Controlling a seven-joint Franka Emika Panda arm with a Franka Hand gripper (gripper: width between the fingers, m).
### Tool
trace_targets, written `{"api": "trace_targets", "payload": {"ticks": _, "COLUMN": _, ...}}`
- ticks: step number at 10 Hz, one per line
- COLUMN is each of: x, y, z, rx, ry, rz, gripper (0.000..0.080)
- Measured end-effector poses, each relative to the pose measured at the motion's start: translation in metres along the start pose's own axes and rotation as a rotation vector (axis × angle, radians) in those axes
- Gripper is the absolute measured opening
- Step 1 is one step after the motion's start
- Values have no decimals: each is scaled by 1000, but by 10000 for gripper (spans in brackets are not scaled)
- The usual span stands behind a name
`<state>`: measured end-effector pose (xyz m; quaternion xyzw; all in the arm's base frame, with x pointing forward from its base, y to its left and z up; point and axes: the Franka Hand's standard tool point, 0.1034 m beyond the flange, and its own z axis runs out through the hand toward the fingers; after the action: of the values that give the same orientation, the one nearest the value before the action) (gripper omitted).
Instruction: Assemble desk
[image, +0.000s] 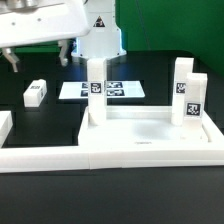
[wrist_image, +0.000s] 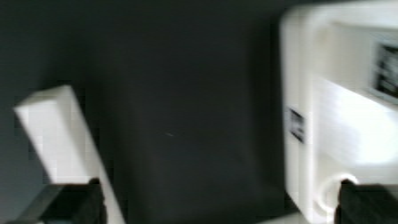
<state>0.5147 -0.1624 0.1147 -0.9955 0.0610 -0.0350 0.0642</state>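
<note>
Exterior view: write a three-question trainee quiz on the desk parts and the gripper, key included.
1. True or false: the gripper is shut on the loose leg block.
2. How many leg blocks stand on the tabletop? A one; B three; C four.
3. In the exterior view, on which side of the marker board does the loose leg block lie?

Key
1. False: it hangs open and empty above the block.
2. B: the upright leg blocks.
3. The exterior view's left.
</note>
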Motion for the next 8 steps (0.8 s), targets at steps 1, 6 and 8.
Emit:
{"api": "trace_targets", "payload": {"ticks": 1, "x": 0, "y": 1, "z": 0, "rx": -2, "ry": 0, "rz": -7, "gripper": 649}}
{"api": "trace_targets", "payload": {"ticks": 6, "x": -16, "y": 26, "z": 17, "rx": -37, "ry": -72, "rz": -8, "gripper": 649}}
{"api": "trace_targets", "payload": {"ticks": 8, "x": -36, "y": 35, "z": 35, "rx": -37, "ry": -190, "rz": 36, "gripper": 649}}
